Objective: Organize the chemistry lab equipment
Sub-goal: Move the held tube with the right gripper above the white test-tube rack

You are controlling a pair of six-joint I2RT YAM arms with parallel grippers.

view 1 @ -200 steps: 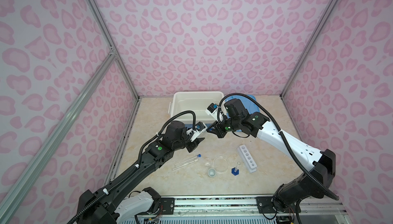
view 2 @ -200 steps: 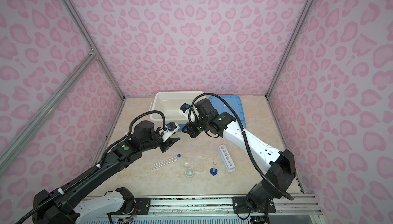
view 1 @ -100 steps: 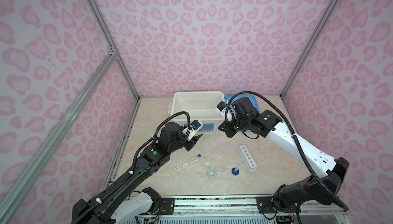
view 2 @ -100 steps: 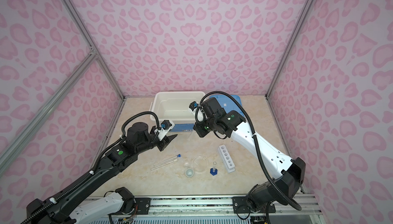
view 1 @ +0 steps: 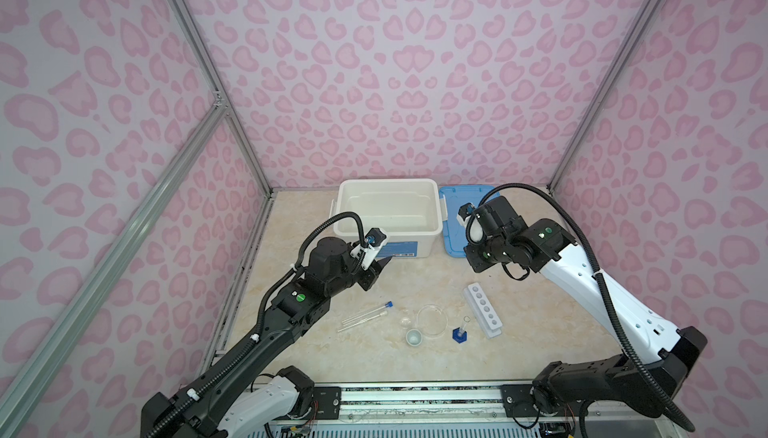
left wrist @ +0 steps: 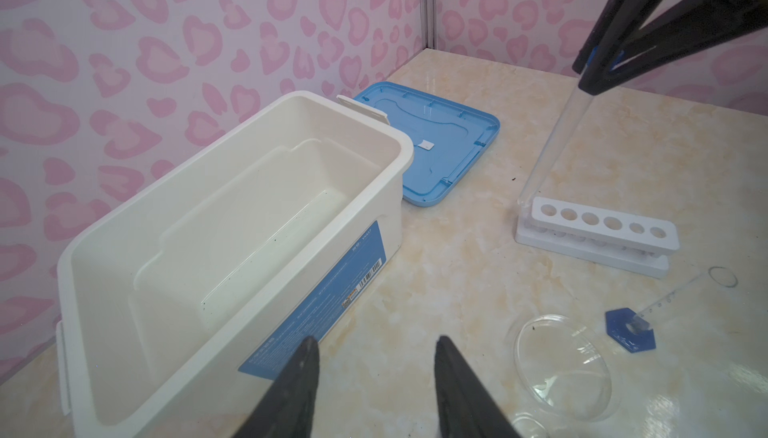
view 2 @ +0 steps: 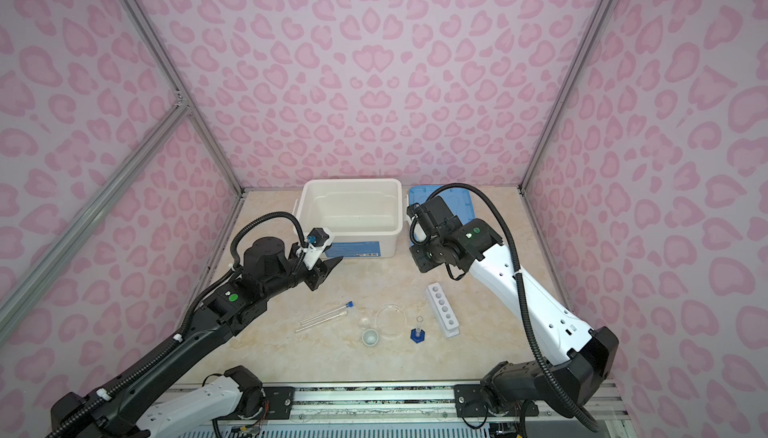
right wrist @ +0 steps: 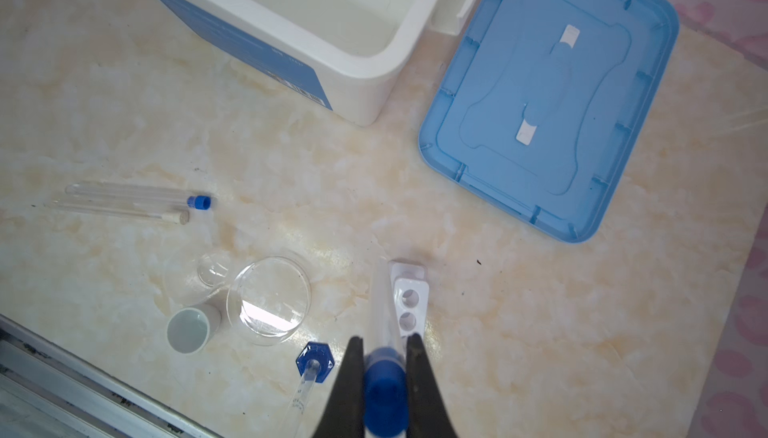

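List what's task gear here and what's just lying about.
Task gear: held blue-capped tube, two loose tubes, white rack, clear dish, white cup, blue-based cylinder.
Lying about: white bin, blue lid.

On my desk the bin stands far, its lid just right; nearer, left to right, lie test tubes, cup, dish, cylinder and rack.

- Marbled tabletop: white bin at the back edge, blue lid just beside it.
- Toward the front edge: two test tubes, dish, cup, cylinder, rack.
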